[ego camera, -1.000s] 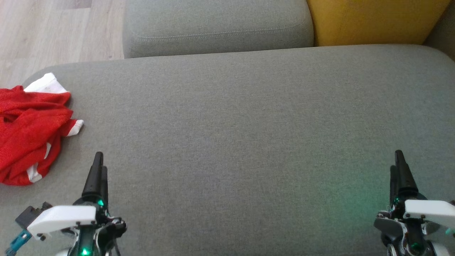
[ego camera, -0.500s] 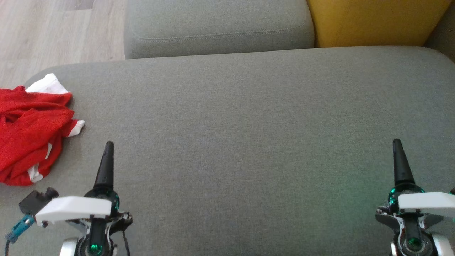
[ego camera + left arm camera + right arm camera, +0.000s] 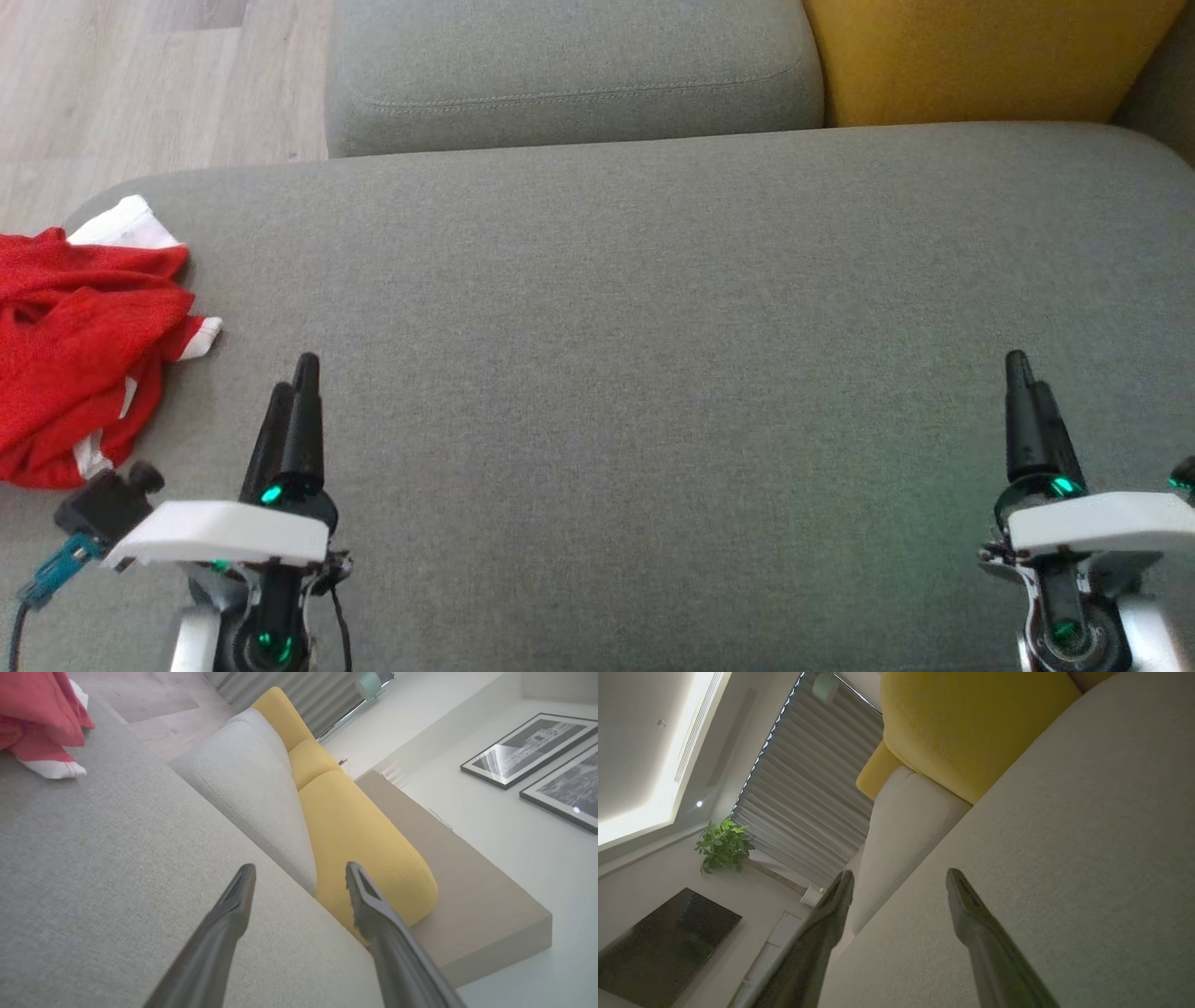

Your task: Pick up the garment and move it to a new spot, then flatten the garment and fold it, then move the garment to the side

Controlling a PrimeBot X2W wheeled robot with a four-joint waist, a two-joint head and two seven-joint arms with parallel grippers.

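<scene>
**Garment not yet picked up**

The garment (image 3: pixel 84 355) lay crumpled on the sofa (image 3: pixel 653 373), untouched, near the left gripper (image 3: pixel 293 373) on its left. That gripper was empty with its fingers apart, as was the right gripper (image 3: pixel 1025 371), well apart from the garment. Every step remained.

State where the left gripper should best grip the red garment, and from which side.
Probably a raised fold in the middle of the garment, pinched from above, coming from its right, where the open left gripper stands. It lies crumpled on the cushion, so folds stand proud; the nearer white cuff would lift only a sleeve.
</scene>
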